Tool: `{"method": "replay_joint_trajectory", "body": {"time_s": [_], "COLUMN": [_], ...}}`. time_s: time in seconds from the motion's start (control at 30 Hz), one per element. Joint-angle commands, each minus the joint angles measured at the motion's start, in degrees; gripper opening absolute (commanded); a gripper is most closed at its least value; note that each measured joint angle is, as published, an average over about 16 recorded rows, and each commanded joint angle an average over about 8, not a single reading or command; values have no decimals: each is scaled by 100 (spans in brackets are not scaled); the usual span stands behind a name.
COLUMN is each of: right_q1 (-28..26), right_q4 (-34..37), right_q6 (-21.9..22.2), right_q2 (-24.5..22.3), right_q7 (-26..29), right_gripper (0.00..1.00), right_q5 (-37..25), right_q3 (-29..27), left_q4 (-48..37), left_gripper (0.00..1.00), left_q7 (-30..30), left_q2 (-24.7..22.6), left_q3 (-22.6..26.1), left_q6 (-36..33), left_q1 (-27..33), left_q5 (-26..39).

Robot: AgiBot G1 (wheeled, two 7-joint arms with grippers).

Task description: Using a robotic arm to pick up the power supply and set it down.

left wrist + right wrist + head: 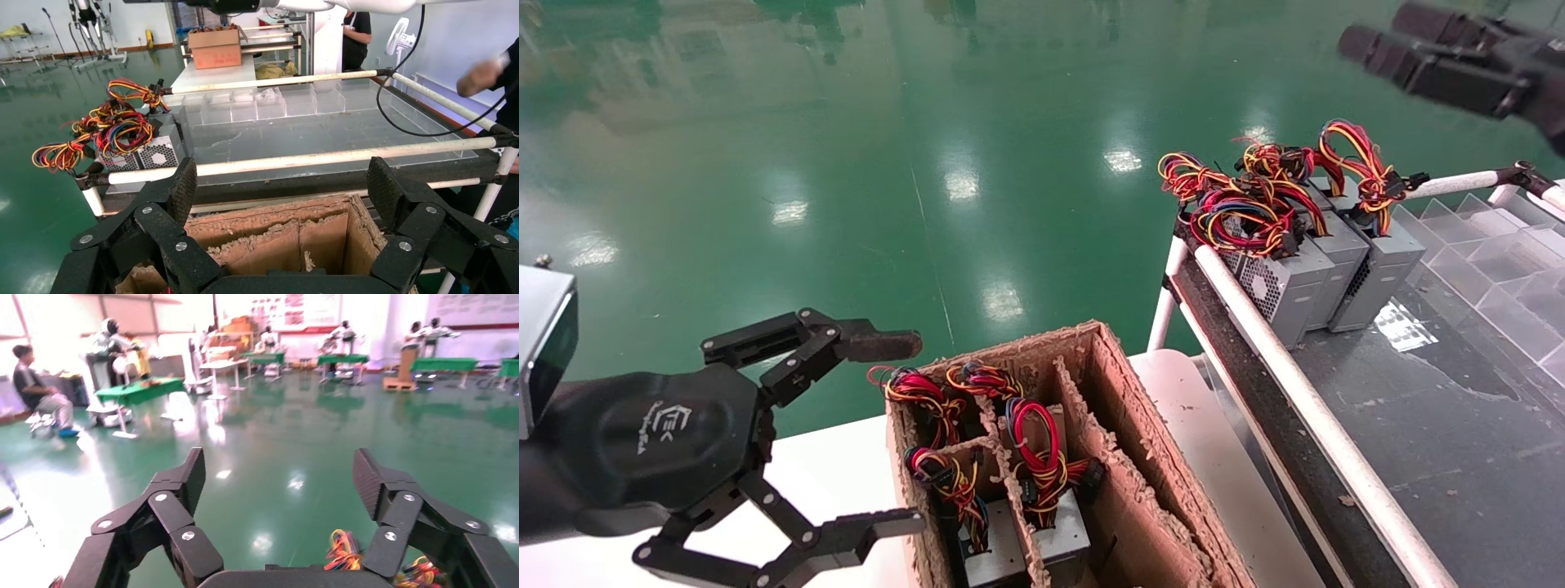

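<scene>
At the lower left of the head view, the left gripper (pixel 903 433) hangs spread wide and empty, just beside a torn cardboard box (pixel 1124 425) at bottom centre. Inside its dividers sit power supplies (pixel 1062 531), grey metal cases under coils of coloured wire (pixel 1042 457). Four more supplies (pixel 1324 269) stand close together at the upper right, on a dark table (pixel 1442 425) behind a white rail (pixel 1287 359). The right gripper (pixel 1369 49) is raised in the top right corner, well apart from everything.

In the left wrist view, the fingers (pixel 183 187) stand far apart above the box's open compartment (pixel 306 236), with the table's supplies (pixel 144 153) beyond.

In the right wrist view, the released fingers (pixel 193 474) frame only green floor, with wires (pixel 346 551) low between them.

A supply looks rigid, fairly heavy and smooth-sided, its wires floppy and likely to snag. Hold is best taken across the metal case, not the bundle.
</scene>
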State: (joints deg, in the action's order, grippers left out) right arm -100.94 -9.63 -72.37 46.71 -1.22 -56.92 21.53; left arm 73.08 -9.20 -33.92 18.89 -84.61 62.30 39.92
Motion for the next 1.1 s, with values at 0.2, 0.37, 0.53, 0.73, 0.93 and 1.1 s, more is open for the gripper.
{"method": "replay_joint_trajectory", "body": {"time_s": [0.2, 0.37, 0.53, 0.73, 0.93, 1.1], "right_q1": [518, 888, 1257, 1704, 2152, 2520], "right_q4": [-841, -1442, -2042, -2768, -3496, -4093], "right_q6": [-175, -300, -425, -577, -728, -853], "right_q2": [-154, -264, -373, -506, -639, -748], "right_q7": [157, 270, 382, 518, 654, 766], "right_gripper": [100, 100, 100, 100, 100, 100], "right_q5": [198, 340, 481, 652, 823, 964], "right_q3": [-72, -124, -176, -239, -301, -353], "left_q4": [-1, -1, -1, -1, -1, -1], "left_gripper": [100, 100, 100, 100, 100, 100], "left_q7": [1, 1, 2, 2, 2, 3], "left_q2": [0, 0, 1, 1, 1, 2], "left_q3": [1, 2, 3, 4, 5, 5], "left_q6": [0, 0, 0, 0, 1, 1], "left_q1": [1, 1, 1, 2, 2, 2], "left_q5": [-1, -1, -1, -2, -3, -3]}}
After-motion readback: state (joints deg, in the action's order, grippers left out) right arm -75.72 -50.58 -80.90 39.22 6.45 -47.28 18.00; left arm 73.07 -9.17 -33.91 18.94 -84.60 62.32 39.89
